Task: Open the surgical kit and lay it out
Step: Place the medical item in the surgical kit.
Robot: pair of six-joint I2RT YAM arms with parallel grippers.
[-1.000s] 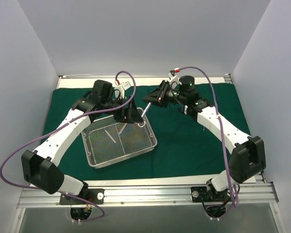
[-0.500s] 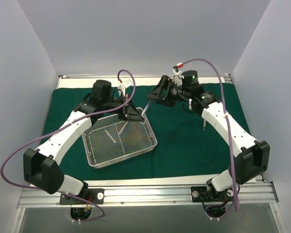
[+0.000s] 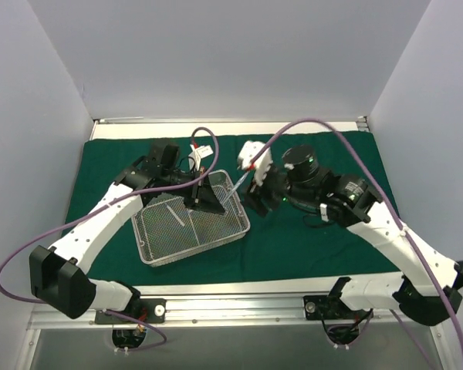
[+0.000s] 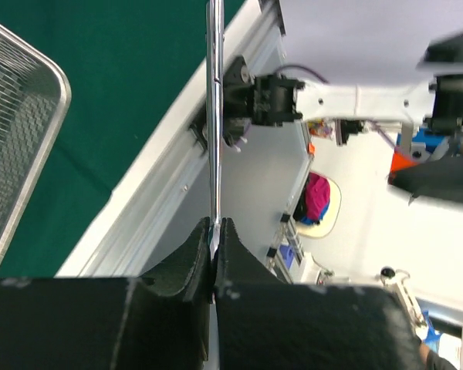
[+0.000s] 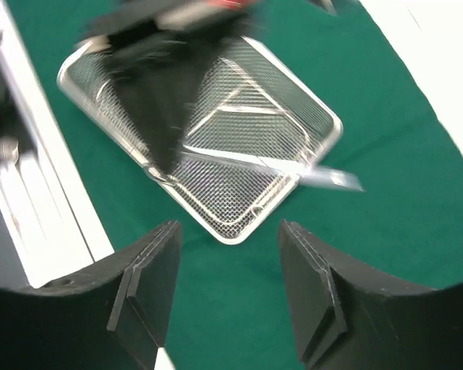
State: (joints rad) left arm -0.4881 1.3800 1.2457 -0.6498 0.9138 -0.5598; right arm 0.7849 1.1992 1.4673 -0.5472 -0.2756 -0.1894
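Note:
The kit's dark green cloth (image 3: 309, 239) lies spread flat over the table. The silver wire-mesh tray (image 3: 194, 247) sits on its left half with a slim instrument (image 3: 176, 214) inside. My left gripper (image 3: 214, 202) hovers over the tray's far right corner, shut on another slim silver instrument (image 3: 233, 187) that sticks out to the right. The left wrist view shows the jaws pinched on that instrument (image 4: 214, 116). My right gripper (image 3: 252, 202) is just right of the tray, open and empty. In its wrist view the right gripper (image 5: 231, 289) hangs above cloth, with the tray (image 5: 231, 236) and the blurred instrument (image 5: 324, 176) ahead.
A white table border and aluminium rail (image 3: 231, 304) run along the near edge by the arm bases. White walls enclose the table on three sides. A purple cable (image 3: 204, 142) loops above the left wrist. Bare cloth (image 5: 386, 193) stretches to the right of the tray.
The instrument has passed from right to left: my left gripper shut on it and my right gripper let go and opened. The right arm then swung nearer and lower, beside the tray.

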